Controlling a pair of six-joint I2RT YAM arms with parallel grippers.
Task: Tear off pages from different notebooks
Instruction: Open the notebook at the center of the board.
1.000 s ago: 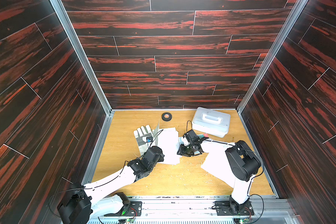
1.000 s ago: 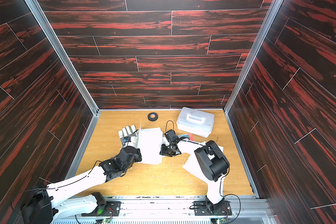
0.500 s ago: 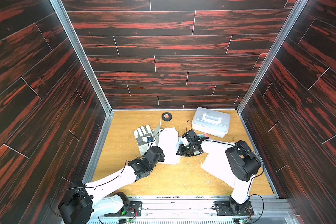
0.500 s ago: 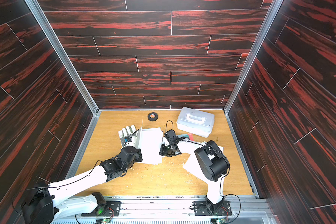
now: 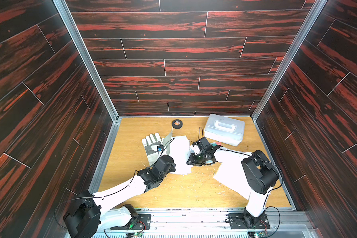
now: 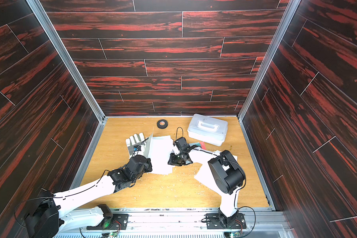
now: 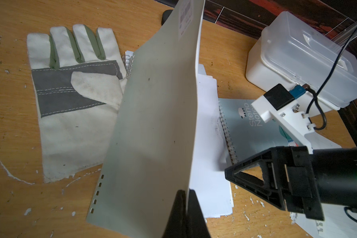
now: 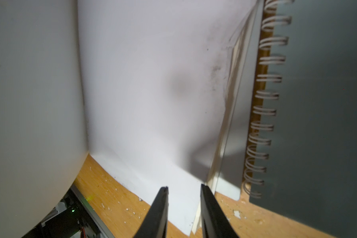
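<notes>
My left gripper [image 7: 187, 193] is shut on the edge of a pale grey-green notebook cover [image 7: 153, 123] and holds it upright; punched holes run along the cover's low edge. In both top views the cover [image 5: 169, 140] stands beside the white pages [image 5: 180, 152] of that notebook. My right gripper [image 8: 183, 189] is open with a narrow gap, its fingertips [image 8: 163, 191] over the near corner of those pages [image 8: 153, 82]. A grey spiral-bound steno notebook [image 8: 317, 103] lies right beside it. In a top view the right gripper [image 6: 170, 162] faces the left gripper [image 6: 149, 164] across the pages [image 6: 161, 156].
A white-and-grey glove [image 5: 152, 144] lies left of the notebook. A translucent box [image 5: 225, 128] with a handle stands at the back right and a black tape roll [image 5: 177, 124] at the back. A loose white sheet [image 5: 229, 175] lies under my right arm. Paper scraps litter the wooden floor.
The right gripper's jaws have narrowed a little. The left arm and the raised cover have shifted a little to the right, and the right gripper a little to the left.
</notes>
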